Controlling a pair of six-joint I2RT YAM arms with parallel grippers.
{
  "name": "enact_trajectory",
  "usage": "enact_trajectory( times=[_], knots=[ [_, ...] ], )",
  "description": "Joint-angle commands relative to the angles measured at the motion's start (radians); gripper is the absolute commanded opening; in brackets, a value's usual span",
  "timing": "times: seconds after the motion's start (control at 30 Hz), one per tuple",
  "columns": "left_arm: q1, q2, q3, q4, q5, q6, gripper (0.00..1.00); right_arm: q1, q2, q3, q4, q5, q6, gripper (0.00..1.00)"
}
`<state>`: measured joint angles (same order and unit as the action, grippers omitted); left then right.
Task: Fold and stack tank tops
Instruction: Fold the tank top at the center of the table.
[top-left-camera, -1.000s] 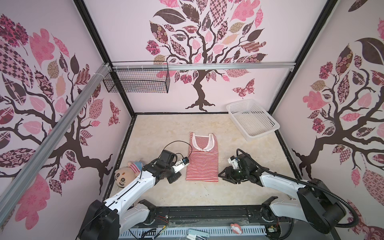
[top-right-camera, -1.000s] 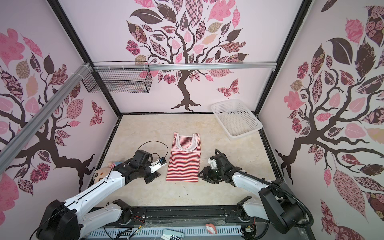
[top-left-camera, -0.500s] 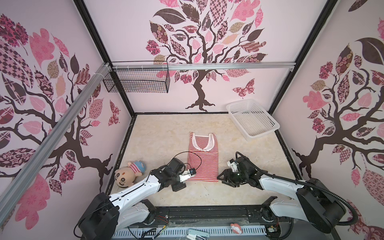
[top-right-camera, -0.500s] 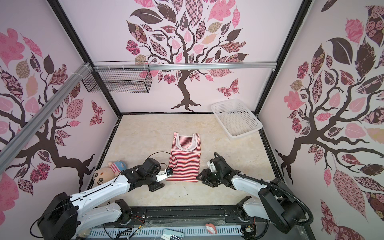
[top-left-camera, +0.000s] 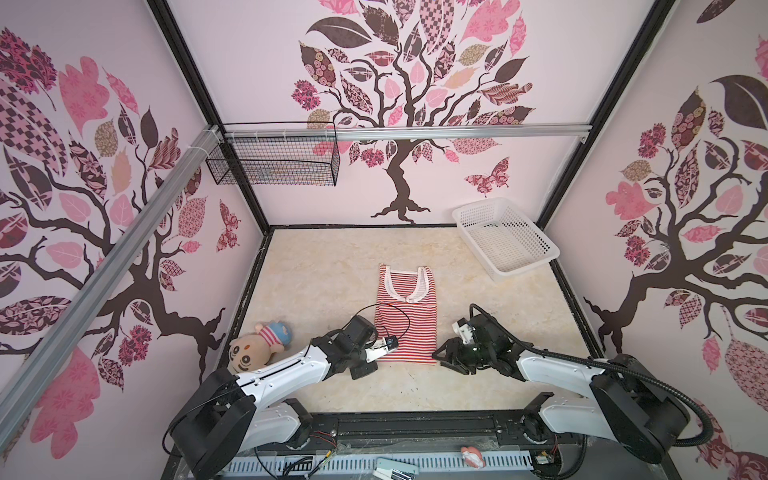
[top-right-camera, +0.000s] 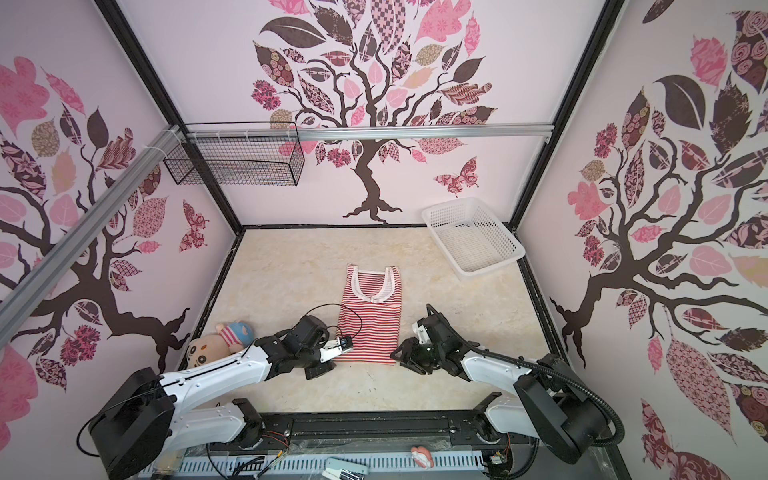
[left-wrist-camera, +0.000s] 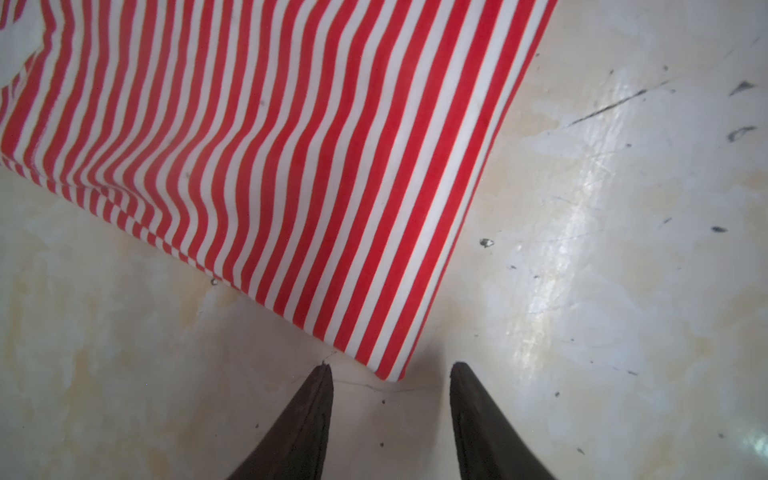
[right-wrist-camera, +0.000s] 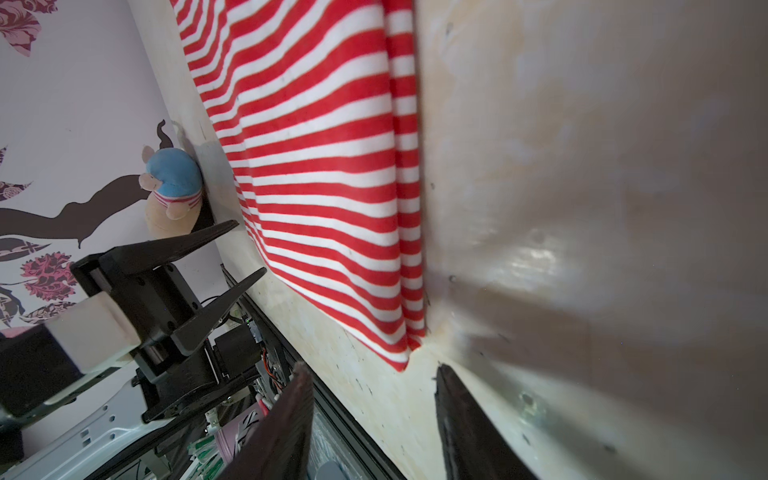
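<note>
One red-and-white striped tank top (top-left-camera: 409, 328) (top-right-camera: 372, 320) lies flat mid-table, neckline at the far end, hem nearest me. My left gripper (top-left-camera: 374, 365) (top-right-camera: 332, 363) sits low at the hem's near-left corner. In the left wrist view that gripper (left-wrist-camera: 390, 368) is open, the tank top (left-wrist-camera: 291, 166) corner just ahead of its tips and nothing between them. My right gripper (top-left-camera: 438, 360) (top-right-camera: 397, 360) is at the near-right corner. In its wrist view it (right-wrist-camera: 370, 368) is open and empty, the tank top (right-wrist-camera: 324, 166) corner just beyond the tips.
A white perforated basket (top-left-camera: 524, 267) stands at the back right, partly against the wall. A plush toy (top-left-camera: 257, 345) (right-wrist-camera: 174, 187) lies at the table's left edge beside my left arm. A black wire basket (top-left-camera: 274, 158) hangs on the back-left rail. The table (top-left-camera: 332, 270) is pale marble-patterned.
My left gripper has moved from beside the tank top's left side down to its near-left hem corner. The right gripper has shifted slightly nearer, to the near-right corner. The tank top has not moved.
</note>
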<state>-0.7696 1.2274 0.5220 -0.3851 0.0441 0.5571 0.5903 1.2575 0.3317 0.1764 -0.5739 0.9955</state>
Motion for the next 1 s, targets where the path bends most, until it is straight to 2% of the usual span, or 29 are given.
enact_trajectory(
  times=[0.0,0.5,0.63,0.77,0.9,0.97],
  knots=[
    [-0.037,0.020,-0.002,0.056,-0.058,0.028,0.48,0.010,0.013,-0.007,0.017,0.010,0.012,0.49],
    [-0.047,0.127,-0.020,0.090,-0.114,0.030,0.28,0.011,0.023,-0.015,0.032,0.007,0.018,0.48],
    [-0.047,0.176,-0.007,0.103,-0.137,0.015,0.17,0.012,0.020,-0.015,0.030,0.006,0.019,0.48],
    [-0.046,0.200,0.013,0.097,-0.144,0.011,0.00,0.011,0.005,-0.014,0.007,0.006,0.012,0.50],
    [-0.046,0.197,0.037,0.072,-0.149,-0.003,0.00,0.011,-0.030,-0.020,-0.023,0.015,0.009,0.51],
    [-0.046,0.187,0.044,0.062,-0.144,-0.005,0.00,0.012,-0.039,-0.027,-0.028,0.019,0.012,0.56]
  ],
)
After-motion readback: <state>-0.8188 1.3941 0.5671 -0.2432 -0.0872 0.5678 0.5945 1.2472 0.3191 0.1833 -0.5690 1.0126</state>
